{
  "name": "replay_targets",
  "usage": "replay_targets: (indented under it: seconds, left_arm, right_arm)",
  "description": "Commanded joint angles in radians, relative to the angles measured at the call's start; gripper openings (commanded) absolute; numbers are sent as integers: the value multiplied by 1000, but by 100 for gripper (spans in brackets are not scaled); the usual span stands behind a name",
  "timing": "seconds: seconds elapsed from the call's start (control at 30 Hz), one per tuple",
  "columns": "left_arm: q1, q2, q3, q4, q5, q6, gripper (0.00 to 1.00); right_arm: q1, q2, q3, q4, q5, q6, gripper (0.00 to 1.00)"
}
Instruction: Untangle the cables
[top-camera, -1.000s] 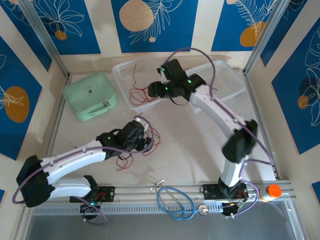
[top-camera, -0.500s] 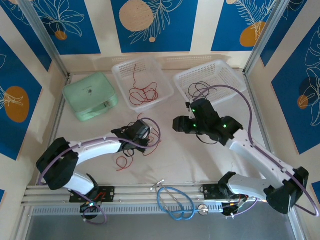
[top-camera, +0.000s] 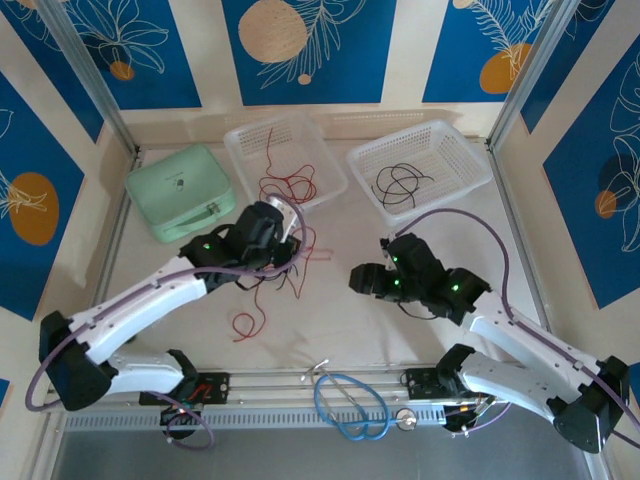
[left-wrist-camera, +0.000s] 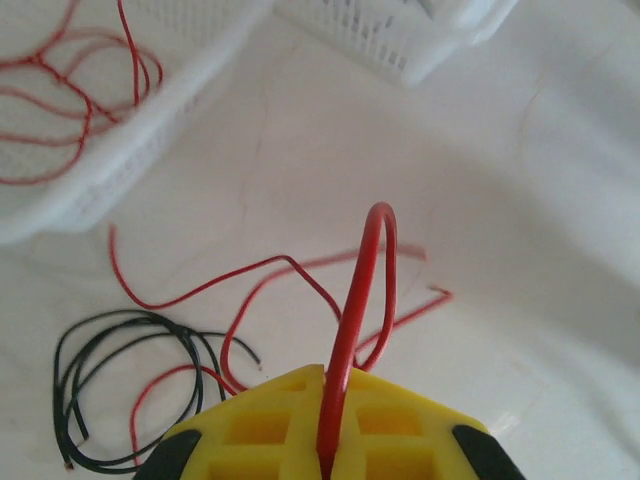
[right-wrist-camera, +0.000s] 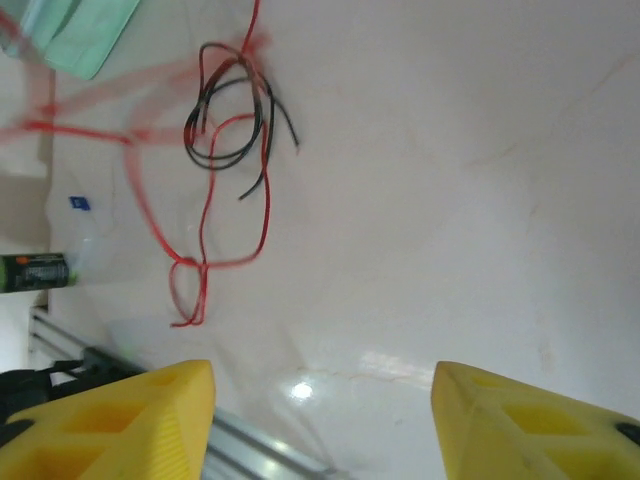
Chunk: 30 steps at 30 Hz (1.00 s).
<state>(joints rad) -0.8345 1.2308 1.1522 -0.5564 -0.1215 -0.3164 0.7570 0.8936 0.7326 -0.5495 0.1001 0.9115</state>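
My left gripper (top-camera: 286, 240) is shut on a red cable (left-wrist-camera: 365, 290), which stands up from the yellow jaws in a narrow loop and trails down to the table. Under it lie more of the cables, a red strand (top-camera: 247, 322) and a black loop (left-wrist-camera: 110, 340), loosely crossed. The right gripper (top-camera: 358, 278) hovers to their right, open and holding nothing; its wrist view has the black loop (right-wrist-camera: 230, 120) and red strand (right-wrist-camera: 200, 270) ahead of its fingertips (right-wrist-camera: 322, 400). Red cables (top-camera: 290, 185) lie in the left basket (top-camera: 240, 140), and a black one (top-camera: 400, 185) in the right basket (top-camera: 470, 165).
A mint-green case (top-camera: 180, 192) sits at the back left beside the baskets. A blue stethoscope hangs over the metal rail (top-camera: 300, 382) at the near edge. An orange-capped bottle (top-camera: 540, 383) stands at the rail's right end.
The left gripper has shut on the red cable and risen toward the left basket, dragging the strand. The right arm has drawn back from the baskets to mid-table.
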Motion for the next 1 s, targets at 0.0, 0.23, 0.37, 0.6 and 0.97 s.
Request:
replay_targets:
  seconds: [0.0, 0.23, 0.37, 0.6, 0.97]
  left_arm:
    - [-8, -11, 114, -189, -16, -13, 0]
    - [-15, 59, 354, -422, -65, 11, 0]
    - [-18, 76, 388, -433, -72, 0, 0]
    - [-20, 70, 381, -348, -83, -61, 0]
    - [-20, 61, 452, -325, -114, -49, 0]
  right_arm:
    - [59, 1, -62, 206, -59, 136, 64]
    - [150, 24, -107, 453, 23, 183, 70]
    - [188, 46, -96, 563, 89, 164, 69]
    - [297, 202, -10, 640, 224, 158, 70]
    - [330, 424, 93, 534, 486, 191, 59]
